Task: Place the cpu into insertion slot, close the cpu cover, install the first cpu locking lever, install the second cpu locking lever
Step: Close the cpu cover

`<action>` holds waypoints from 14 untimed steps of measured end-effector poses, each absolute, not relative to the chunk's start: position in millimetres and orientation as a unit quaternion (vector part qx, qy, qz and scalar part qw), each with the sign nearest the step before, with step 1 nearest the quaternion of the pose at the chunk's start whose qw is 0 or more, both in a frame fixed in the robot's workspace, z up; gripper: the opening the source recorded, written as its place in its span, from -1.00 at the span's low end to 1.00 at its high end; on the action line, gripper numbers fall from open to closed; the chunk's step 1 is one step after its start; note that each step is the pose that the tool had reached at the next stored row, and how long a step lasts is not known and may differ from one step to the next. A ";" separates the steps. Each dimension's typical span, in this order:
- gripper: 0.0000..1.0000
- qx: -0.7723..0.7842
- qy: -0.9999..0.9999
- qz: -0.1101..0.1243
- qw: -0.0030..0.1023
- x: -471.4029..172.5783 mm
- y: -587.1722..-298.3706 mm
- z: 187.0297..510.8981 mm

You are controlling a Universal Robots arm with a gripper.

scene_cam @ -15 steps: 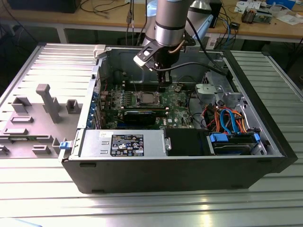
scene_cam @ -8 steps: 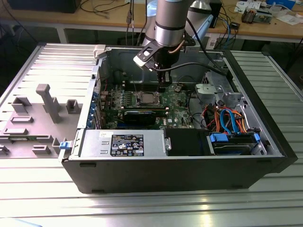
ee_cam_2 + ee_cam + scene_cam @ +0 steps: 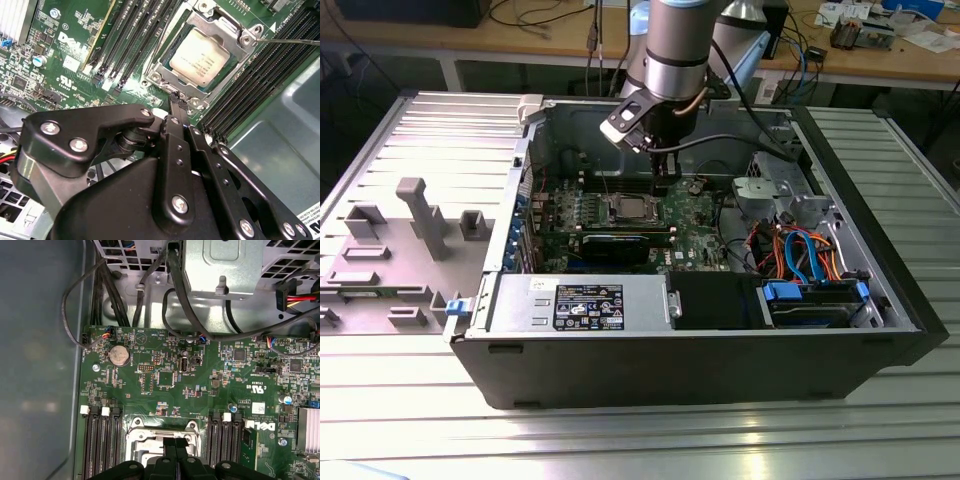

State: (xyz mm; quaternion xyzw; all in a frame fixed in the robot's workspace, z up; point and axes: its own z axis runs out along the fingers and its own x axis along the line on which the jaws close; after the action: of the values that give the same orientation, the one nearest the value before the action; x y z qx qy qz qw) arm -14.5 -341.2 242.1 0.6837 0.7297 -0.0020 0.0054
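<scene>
Gripper (image 3: 176,102) pinched together, holding nothing, tip beside cpu cover (image 3: 225,30), cpu (image 3: 200,57) seated.

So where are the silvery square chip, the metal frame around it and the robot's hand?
Silvery square chip (image 3: 200,60): second wrist view, middle of its top.
Silvery metal frame (image 3: 225,30): second wrist view, one side bar.
Black hand (image 3: 176,441): first wrist view, between its fingertips.
</scene>
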 end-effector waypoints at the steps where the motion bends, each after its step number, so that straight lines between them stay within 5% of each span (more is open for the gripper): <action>1: -0.79 0.684 0.730 -0.002 0.005 -14.5 -341.2 241.8; 14: -0.79 0.684 0.730 -0.002 0.005 -14.6 -341.2 238.7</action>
State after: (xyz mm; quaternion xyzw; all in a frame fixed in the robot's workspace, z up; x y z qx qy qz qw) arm -14.6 -341.2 238.7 0.6837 0.7297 -0.0020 0.0054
